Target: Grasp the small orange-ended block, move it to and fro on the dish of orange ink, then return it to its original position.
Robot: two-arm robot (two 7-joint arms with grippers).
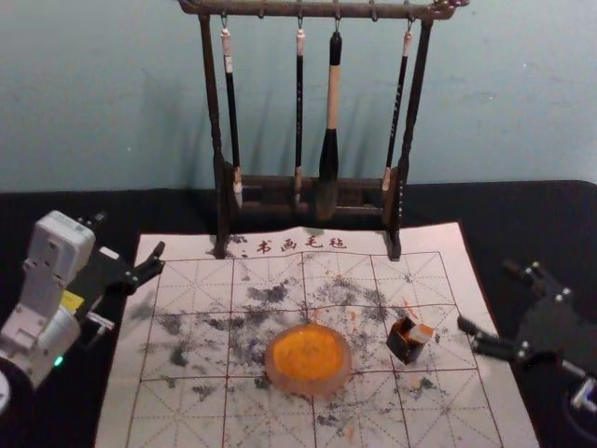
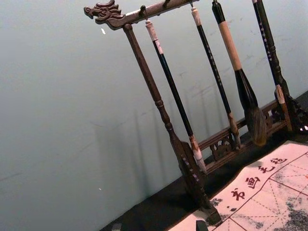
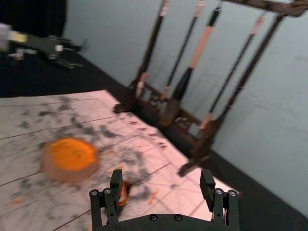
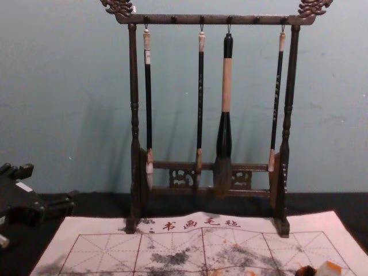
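Round dish (image 1: 283, 379) on the near part of the mat (image 1: 280, 429), pale pinkish wall, upright; orange ink (image 1: 308, 351) spread over most of its inside, paler rim around it; just to the robot's right of the dish, apart from it and a little farther off, a small dark box-like piece (image 1: 405, 348) stands on the mat, orange smears at its top; the orange-ended block (image 1: 423, 333), pale and tilted, shows at the top of that dark piece, on its right side; can't tell if the block sits inside or leans on it; nothing grips it.

Right gripper (image 1: 487, 296) over the mat's right edge, near the block and not touching it; its fingers are spread wide with a bare gap between them, same in its wrist view; left gripper (image 4: 50, 183) off at the left side by the mat's left edge, fingers parted, holding nothing, well apart from dish and block.

Mat has a red grid, dark blots and some orange marks, a row of characters along its far edge; dark wooden rack (image 1: 417, 103) stands at that far edge, feet on the mat; four brushes (image 1: 333, 84) hang from its top bar, tips down, one much thicker; plain wall (image 1: 93, 93) behind.
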